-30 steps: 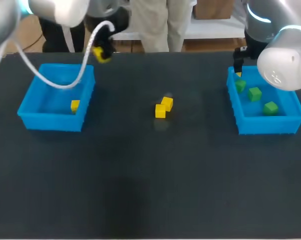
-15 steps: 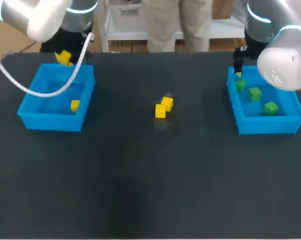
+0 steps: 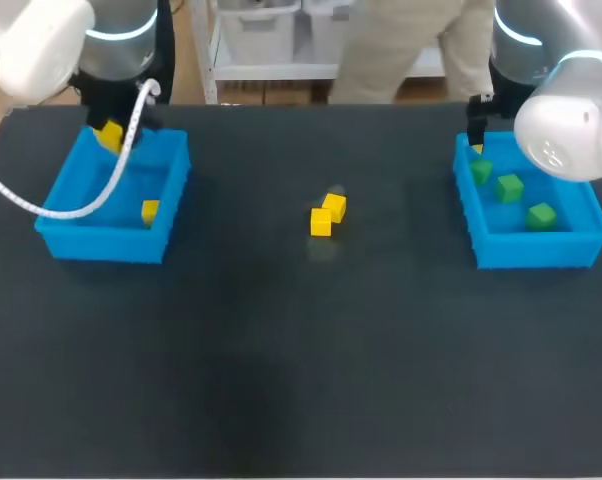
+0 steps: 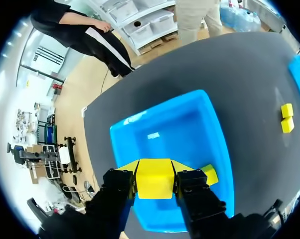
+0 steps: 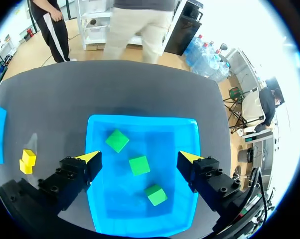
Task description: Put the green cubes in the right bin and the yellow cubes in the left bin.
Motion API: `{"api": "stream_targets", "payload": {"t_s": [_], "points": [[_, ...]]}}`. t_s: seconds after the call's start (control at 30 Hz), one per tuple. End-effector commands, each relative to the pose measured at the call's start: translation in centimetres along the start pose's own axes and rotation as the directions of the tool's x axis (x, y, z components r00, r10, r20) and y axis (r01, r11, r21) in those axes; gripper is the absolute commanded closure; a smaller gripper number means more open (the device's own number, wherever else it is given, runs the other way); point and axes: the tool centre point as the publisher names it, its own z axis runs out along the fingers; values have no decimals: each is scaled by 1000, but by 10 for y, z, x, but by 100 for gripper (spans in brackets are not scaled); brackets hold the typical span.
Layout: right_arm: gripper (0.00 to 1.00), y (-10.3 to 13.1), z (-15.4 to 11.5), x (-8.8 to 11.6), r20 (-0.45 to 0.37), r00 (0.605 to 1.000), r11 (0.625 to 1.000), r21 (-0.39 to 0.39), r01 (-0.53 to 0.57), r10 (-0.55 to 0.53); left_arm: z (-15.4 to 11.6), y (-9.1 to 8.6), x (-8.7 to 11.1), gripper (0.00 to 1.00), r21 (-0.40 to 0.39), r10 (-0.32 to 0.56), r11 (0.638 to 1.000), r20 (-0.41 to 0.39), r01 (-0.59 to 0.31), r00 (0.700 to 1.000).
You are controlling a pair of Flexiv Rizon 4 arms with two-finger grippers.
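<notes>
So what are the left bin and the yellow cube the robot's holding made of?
The left bin looks like smooth moulded plastic: its inside shows a shiny glint. The yellow cube in the left gripper looks matt with crisp edges, maybe painted wood or hard plastic.

the left bin [image 3: 101, 245] and right bin [image 3: 536, 252] look glossy plastic, the table [image 3: 301, 350] matt.

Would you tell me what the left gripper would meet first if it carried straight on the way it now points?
Probably the bare floor of the left bin: the left gripper, shut on a yellow cube, points into it. The loose cube there lies aside, though depth is unclear.
</notes>
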Motion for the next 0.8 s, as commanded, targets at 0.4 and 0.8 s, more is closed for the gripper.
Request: {"api": "stream_targets", "payload": {"t_s": [0.4, 0.8], "points": [[0, -1, 0, 2, 6, 1000, 1000, 0, -1, 1, 8, -3, 2, 0, -4, 26, 1000, 69, -26, 997], [0, -1, 0, 2, 6, 1000, 1000, 0, -1, 1, -40, -27, -38, 0, 88, 13, 996, 200, -31, 980]]}}
